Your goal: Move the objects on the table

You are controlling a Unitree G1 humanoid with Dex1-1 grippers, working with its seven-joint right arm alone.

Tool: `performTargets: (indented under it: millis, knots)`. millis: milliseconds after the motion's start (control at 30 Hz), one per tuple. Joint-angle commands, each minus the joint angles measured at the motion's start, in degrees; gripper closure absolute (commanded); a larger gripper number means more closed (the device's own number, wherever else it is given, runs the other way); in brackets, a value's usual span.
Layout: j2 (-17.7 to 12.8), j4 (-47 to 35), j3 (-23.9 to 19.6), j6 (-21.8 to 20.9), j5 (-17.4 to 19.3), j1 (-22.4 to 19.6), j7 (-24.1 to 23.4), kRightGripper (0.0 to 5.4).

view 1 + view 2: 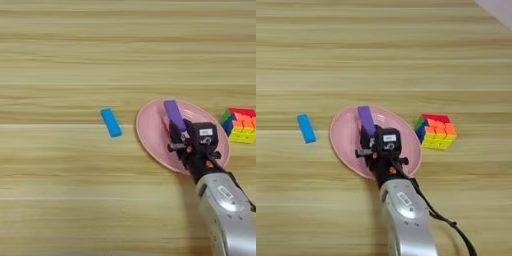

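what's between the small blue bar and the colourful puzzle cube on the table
The round pink plate lies between the small blue bar and the colourful puzzle cube, with the right gripper holding a purple oblong bar over it. Both eye views show this.

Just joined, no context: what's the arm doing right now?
The right gripper is holding a purple bar over the pink plate, apparently about to drop it there. A blue bar lies on the table left of the plate, and a colourful cube sits to its right.
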Motion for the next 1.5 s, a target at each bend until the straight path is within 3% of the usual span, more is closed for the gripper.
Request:
performTargets:
  millis: [33, 600, 1500]
  knots:
    - [-1.81, -1.71, -2.81, -0.02, 1.48, -2.71, -0.32, 4.0]
    - [-3.5, 2.43, -5.93, 1.38, -0.52, -3.61, -1.68, 4.0]
    - [-3.78, 7.31, -5.56, 1.37, -2.11, -5.33, -2.36, 4.0]
